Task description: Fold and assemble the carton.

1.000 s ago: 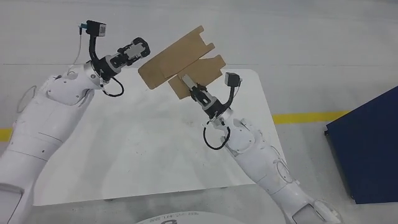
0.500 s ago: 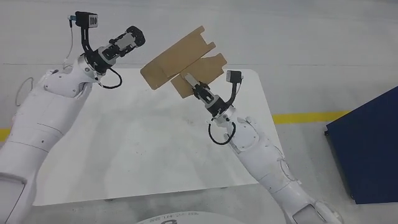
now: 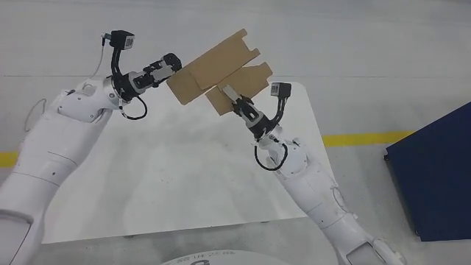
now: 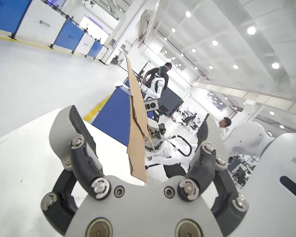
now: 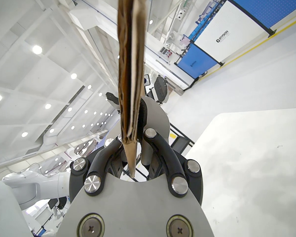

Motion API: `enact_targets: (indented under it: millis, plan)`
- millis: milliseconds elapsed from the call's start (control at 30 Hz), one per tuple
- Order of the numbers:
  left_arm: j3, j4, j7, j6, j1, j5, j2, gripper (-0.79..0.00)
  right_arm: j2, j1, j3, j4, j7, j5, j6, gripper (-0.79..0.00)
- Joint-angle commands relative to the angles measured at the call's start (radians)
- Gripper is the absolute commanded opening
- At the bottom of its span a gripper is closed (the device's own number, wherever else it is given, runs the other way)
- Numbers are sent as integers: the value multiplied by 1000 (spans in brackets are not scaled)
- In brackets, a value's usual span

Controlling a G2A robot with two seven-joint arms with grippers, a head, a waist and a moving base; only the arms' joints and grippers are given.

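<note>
The carton [image 5: 131, 50] is cut off at one end; the right gripper [image 4: 153, 131] is partly hidden behind it.

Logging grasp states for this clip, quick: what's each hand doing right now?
Left hand: open, the carton edge sits between its sides, ungripped.
Right hand: closed on the carton.

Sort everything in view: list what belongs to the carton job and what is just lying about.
Belongs to the job: flat carton, held in the air; right gripper, shut on it; left gripper, open, fingers either side of the carton's end.
Just about: white table; blue structure on the floor; yellow floor line.
</note>
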Motion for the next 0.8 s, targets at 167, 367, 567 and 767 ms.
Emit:
enact_targets:
  millis: [167,367,567,767]
  plan:
    - [17,-17,-132,42,-24,-82,14,0,3,2,9,-9,119,-2,27,-785]
    - [49,-40,-162,72,-33,-71,32,0,7,-6,27,-9,196,36,6,-785]
    - [79,-40,-155,66,-46,-77,41,-58,8,-13,38,-17,227,23,13,-785]
    - [105,-41,-137,47,-55,-73,51,-68,4,-24,45,-22,212,72,-14,-785]
